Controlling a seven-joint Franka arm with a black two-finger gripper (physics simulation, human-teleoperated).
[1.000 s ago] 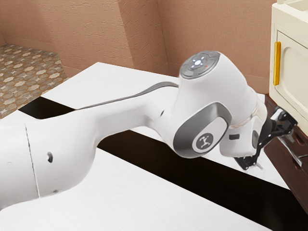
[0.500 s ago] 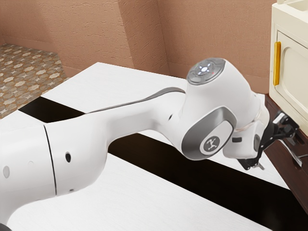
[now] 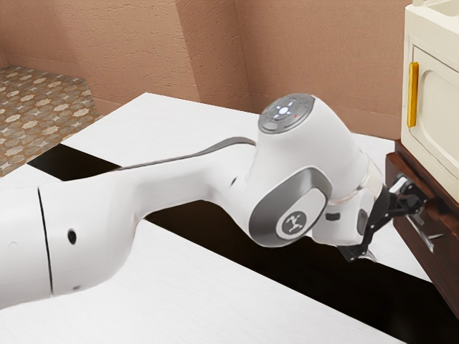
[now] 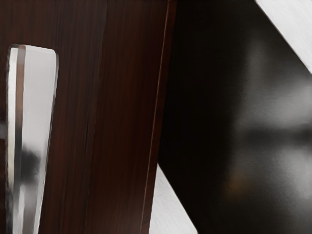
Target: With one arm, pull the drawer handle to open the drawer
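Note:
My gripper [image 3: 399, 231] is at the exterior view's right, in front of the dark brown drawer unit [image 3: 445, 247]. Its two fingers stand wide apart, so it is open. The silver bar handle [image 3: 427, 235] lies beside the upper finger; whether they touch cannot be told. In the wrist view, the handle [image 4: 36, 112] is a long, shiny bar over the dark wooden drawer front [image 4: 122, 97], off to one side of the hand's centre. The gripper hides part of the front, so how far out the drawer stands is unclear.
A white table [image 3: 237, 287] with a black band [image 3: 308, 266] lies beneath the arm. Behind the brown unit, a cream cabinet [image 3: 439, 118] carries a yellow handle [image 3: 413, 94]. Brown walls stand at the back.
After a slight shift toward the exterior view's right, my hand has drawn back left and a little lower. The silver handle and the brown front's upper edge also appear slightly further left.

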